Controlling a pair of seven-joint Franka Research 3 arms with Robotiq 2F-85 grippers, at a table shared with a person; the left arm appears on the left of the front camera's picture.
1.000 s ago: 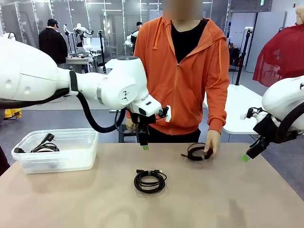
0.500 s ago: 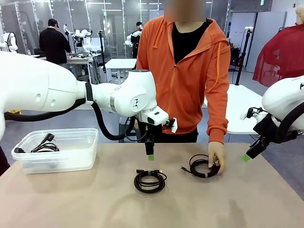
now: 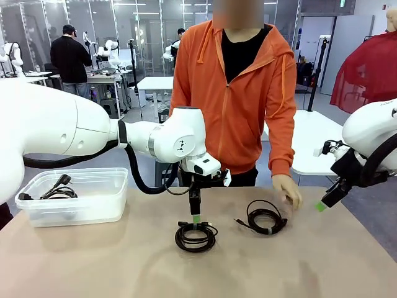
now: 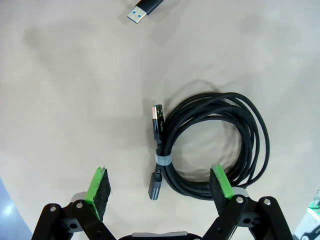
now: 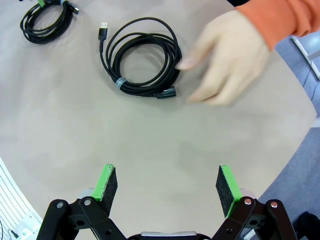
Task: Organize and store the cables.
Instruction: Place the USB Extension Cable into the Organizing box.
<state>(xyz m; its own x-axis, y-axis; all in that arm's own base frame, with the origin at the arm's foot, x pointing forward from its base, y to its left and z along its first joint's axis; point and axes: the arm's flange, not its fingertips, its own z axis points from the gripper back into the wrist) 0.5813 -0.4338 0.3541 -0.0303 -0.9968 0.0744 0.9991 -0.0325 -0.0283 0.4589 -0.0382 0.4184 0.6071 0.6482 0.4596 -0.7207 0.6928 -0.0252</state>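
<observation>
storage bin (image 3: 93, 208): clear plastic, standing at the left end of the table (image 3: 124, 273); 1 stored cable (image 3: 59, 189) with a chunky plug is lying coiled inside.
left gripper (image 3: 196, 218): jaws standing wide and gripping nothing, hovering just above the far edge of the near coil; in its wrist view the left gripper (image 4: 160, 186) is straddling the taped stretch (image 4: 162, 160).
near coil (image 3: 196, 248): lying flat at mid-table, well apart from the bin. Its loop is reading slightly wider than deep from the front. The taped stretch is running side to side along the coil's far edge, and the USB plug (image 4: 157, 114) is pointing along that stretch.
2nd coil (image 3: 273, 228): lying flat just right of the near coil and apart from it, with its plug end pointing toward mid-table.
person's hand (image 3: 288, 189): open and blurred, hanging just beside the 2nd coil and seemingly not touching it.
right gripper (image 3: 321, 206): jaws standing wide and empty, hanging just inside the table's right edge.
step in hand: judged as the approach for picking up the near coil; 2 coils are waiting for storage.
next move: is calling for a short straight drop and a close across the taped stretch, so that all strands lift together. One pad is sitting over the coil's rim and may press on it.
</observation>
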